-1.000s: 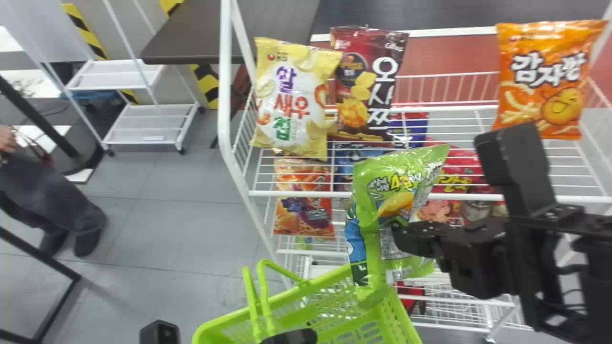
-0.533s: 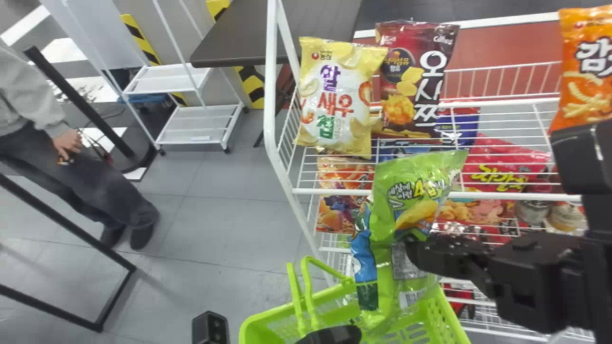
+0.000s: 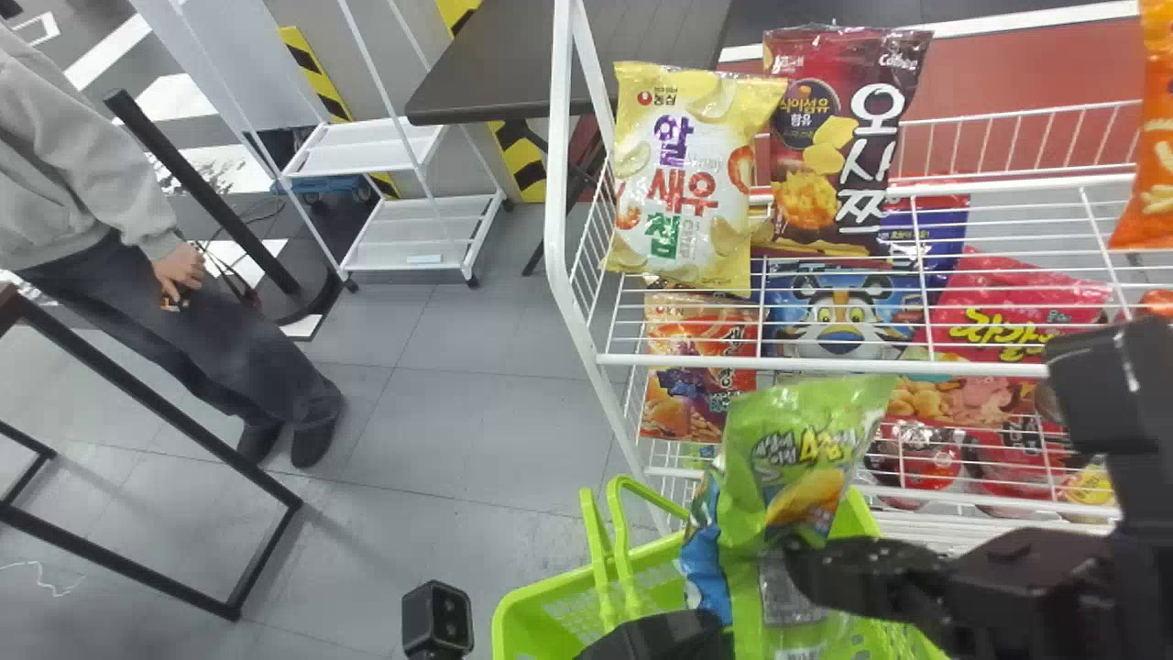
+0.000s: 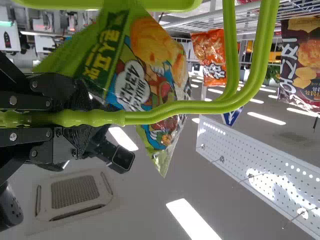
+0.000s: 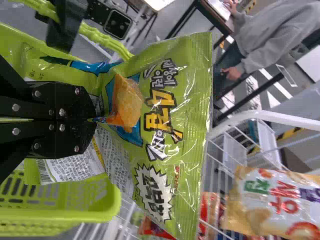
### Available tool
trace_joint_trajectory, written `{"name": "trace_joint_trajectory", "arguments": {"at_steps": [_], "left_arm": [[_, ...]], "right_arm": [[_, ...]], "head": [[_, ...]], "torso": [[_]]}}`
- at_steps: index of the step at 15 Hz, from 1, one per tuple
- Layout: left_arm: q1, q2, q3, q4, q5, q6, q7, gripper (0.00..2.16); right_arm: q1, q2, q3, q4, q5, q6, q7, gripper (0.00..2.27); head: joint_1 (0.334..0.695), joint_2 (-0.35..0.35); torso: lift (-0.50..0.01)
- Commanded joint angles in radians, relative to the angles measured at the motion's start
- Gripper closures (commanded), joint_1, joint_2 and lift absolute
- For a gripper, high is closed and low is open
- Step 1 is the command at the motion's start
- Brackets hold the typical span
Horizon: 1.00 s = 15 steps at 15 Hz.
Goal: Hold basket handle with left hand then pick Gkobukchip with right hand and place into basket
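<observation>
The green Gkobukchip bag [image 3: 788,458] hangs upright over the green basket [image 3: 550,587], its lower part in front of the basket's interior. My right gripper [image 3: 811,568] is closed on the bag's middle. In the right wrist view the bag [image 5: 175,110] is creased where my right gripper [image 5: 92,120] pinches it. At the bottom edge of the head view is my left gripper [image 3: 678,632], by the basket. The left wrist view shows my left gripper [image 4: 80,117] clamped around the basket handle [image 4: 200,106], with the bag [image 4: 137,85] close behind.
A white wire rack [image 3: 825,364] with several snack bags stands just beyond the basket. On its upper shelf are a yellow bag [image 3: 687,183] and a dark red bag [image 3: 838,147]. Grey floor [image 3: 458,431] lies left of it.
The bag and my right gripper have moved across at about the same height. The head view has shifted, so rack and basket stand farther right in it.
</observation>
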<state>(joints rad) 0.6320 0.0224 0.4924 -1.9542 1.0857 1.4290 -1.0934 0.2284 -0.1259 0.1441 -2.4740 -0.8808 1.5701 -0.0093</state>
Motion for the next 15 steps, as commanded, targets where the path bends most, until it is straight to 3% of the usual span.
{"name": "trace_joint_trajectory", "arguments": {"at_steps": [1, 3, 4, 10, 13, 15], "left_arm": [[0.000, 0.001, 0.002, -0.002, 0.006, 0.000, -0.002, 2.15], [0.003, -0.001, 0.002, -0.002, 0.006, 0.000, -0.002, 2.15], [0.005, 0.001, 0.003, -0.002, 0.006, 0.000, -0.003, 2.15], [0.006, -0.001, 0.002, -0.002, 0.006, 0.000, -0.006, 2.15], [0.006, -0.001, 0.002, -0.002, 0.005, -0.003, -0.008, 2.15], [0.008, -0.001, -0.002, 0.000, 0.003, -0.012, -0.008, 2.15]], "right_arm": [[0.009, -0.001, 0.009, 0.018, 0.008, 0.002, 0.003, 1.80], [0.017, -0.001, 0.008, 0.010, 0.023, 0.002, -0.003, 0.09], [0.023, -0.003, 0.002, 0.007, 0.025, 0.002, -0.004, 0.00], [0.040, -0.003, -0.049, -0.011, 0.040, 0.002, 0.015, 0.06], [0.077, -0.014, -0.054, -0.011, 0.263, 0.002, 0.074, 0.07], [0.121, -0.032, -0.044, 0.013, 0.387, -0.077, 0.098, 0.08]], "head": [[0.695, 0.350], [0.695, 0.350], [0.695, 0.350], [0.695, 0.350], [0.695, 0.350], [0.695, 0.281]], "torso": [[0.000], [0.000], [0.000], [0.000], [0.000], [0.000]]}}
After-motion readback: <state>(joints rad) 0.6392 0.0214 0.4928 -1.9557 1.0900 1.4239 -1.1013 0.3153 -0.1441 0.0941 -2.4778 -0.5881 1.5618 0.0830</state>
